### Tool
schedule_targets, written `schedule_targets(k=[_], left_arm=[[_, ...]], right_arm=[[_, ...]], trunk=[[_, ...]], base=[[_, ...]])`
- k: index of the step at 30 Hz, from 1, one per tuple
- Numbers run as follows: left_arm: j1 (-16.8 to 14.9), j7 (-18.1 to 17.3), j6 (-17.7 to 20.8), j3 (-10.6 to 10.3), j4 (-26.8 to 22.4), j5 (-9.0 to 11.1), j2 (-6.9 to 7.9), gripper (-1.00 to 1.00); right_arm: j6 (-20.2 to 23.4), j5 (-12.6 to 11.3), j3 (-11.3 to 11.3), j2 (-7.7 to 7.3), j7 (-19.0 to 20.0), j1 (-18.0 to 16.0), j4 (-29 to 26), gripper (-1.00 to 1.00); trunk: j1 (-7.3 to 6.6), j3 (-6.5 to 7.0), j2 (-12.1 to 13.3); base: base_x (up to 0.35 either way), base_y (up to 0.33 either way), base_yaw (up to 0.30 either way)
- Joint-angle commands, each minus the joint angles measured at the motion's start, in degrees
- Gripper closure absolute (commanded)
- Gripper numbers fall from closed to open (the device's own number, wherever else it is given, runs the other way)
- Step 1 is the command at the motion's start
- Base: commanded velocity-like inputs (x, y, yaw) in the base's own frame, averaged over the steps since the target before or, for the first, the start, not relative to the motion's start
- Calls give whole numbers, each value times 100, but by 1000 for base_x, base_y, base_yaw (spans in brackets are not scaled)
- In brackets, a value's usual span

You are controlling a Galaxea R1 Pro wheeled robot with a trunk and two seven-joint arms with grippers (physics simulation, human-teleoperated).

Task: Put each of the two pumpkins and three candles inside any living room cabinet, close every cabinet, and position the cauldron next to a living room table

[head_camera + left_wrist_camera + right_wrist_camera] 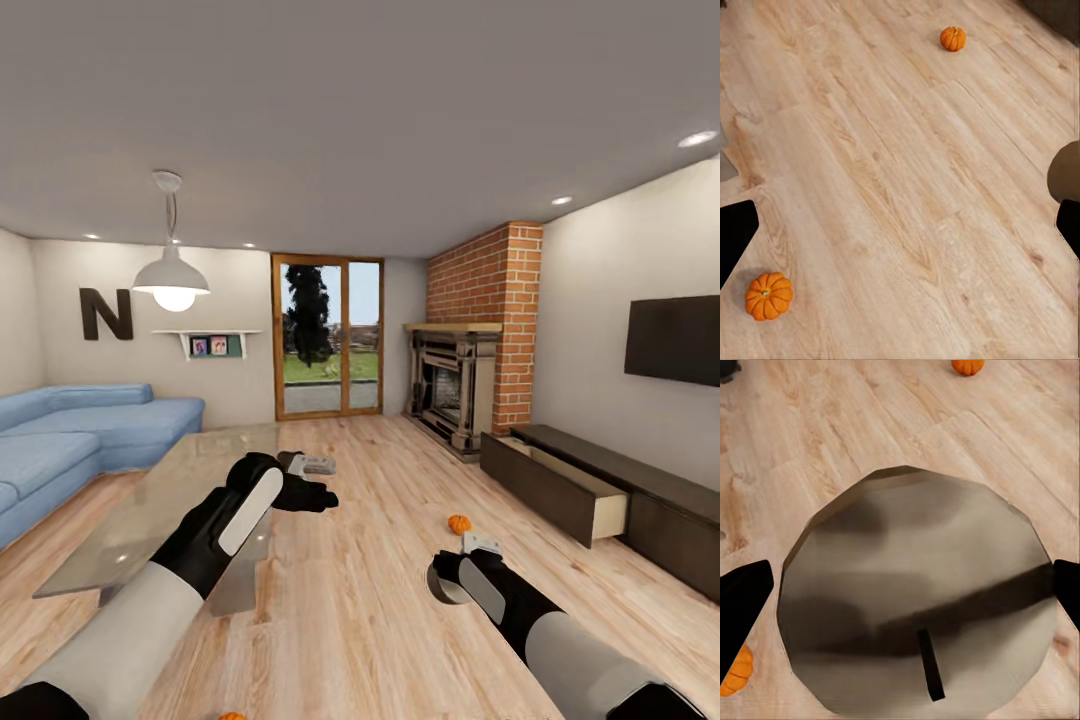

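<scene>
Wood floor (380,560) runs from a sofa (70,440) and the glass table (180,490) to the cabinet (620,500) along the right wall, one drawer (585,500) pulled out; one pumpkin (459,524) lies on the boards ahead, a second pumpkin (232,716) close to the robot's base. The cauldron step looks in hand: the right hand (900,607) has its fingers spread wide to either side of the cauldron (919,592), apparently carrying it, though contact is hidden. Next it needs setting beside the table; the left hand (305,493) hangs over the floor, empty, fingers apart.
</scene>
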Motion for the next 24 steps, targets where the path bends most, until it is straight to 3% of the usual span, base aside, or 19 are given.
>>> schedule_targets(k=[1, 10, 20, 24], left_arm=[[-4, 57, 10, -16, -6, 62, 7, -100], [-5, 62, 10, -19, 3, 62, 7, -100], [-8, 62, 10, -24, 12, 59, 3, -100], [-9, 62, 10, -25, 13, 55, -1, -100]], right_arm=[[20, -40, 47, -6, -39, -6, -10, 100], [26, -45, 38, -6, -39, -6, -13, 100], [83, -65, 17, -12, -30, -7, -9, 100], [112, -72, -17, -101, -30, -6, 1, 100]], trunk=[[-23, 14, 37], [-220, 175, 398], [-440, 275, 799], [-528, 311, 959]], base=[[0, 0, -273], [0, 0, -247], [0, 0, -37], [0, 0, -2]])
